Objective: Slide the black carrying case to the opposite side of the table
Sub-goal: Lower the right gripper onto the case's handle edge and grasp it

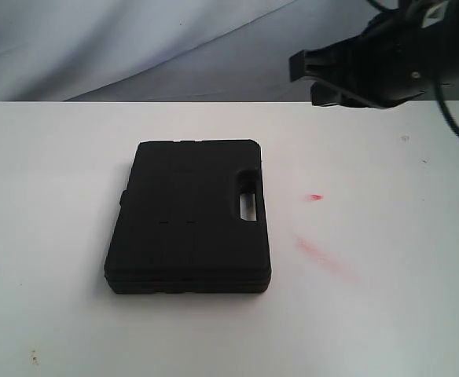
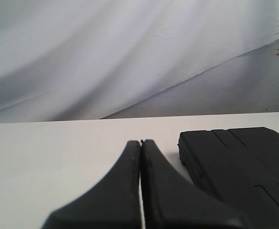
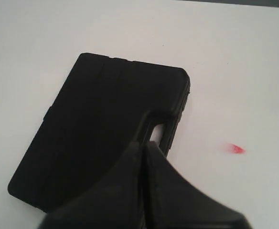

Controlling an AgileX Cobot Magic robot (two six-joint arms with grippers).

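Note:
The black carrying case [image 1: 190, 216] lies flat on the white table [image 1: 387, 322], a little left of the middle, its handle cutout [image 1: 247, 206] on the right-hand side. My right gripper [image 1: 308, 75] hangs shut and empty above the far right of the table, apart from the case. In the right wrist view its closed tips [image 3: 144, 143] show over the case [image 3: 96, 133] near the handle slot [image 3: 156, 131]. My left gripper [image 2: 140, 141] is shut and empty, well above the table [image 2: 44, 157], with the case [image 2: 244, 167] just beside it; the exterior view does not show this gripper.
Red smears mark the table right of the case, a small one [image 1: 314, 196] and a longer faint one [image 1: 320, 255]. Small dark specks [image 1: 33, 357] sit near the front left edge. A pale cloth backdrop [image 1: 135, 47] hangs behind the table's far edge.

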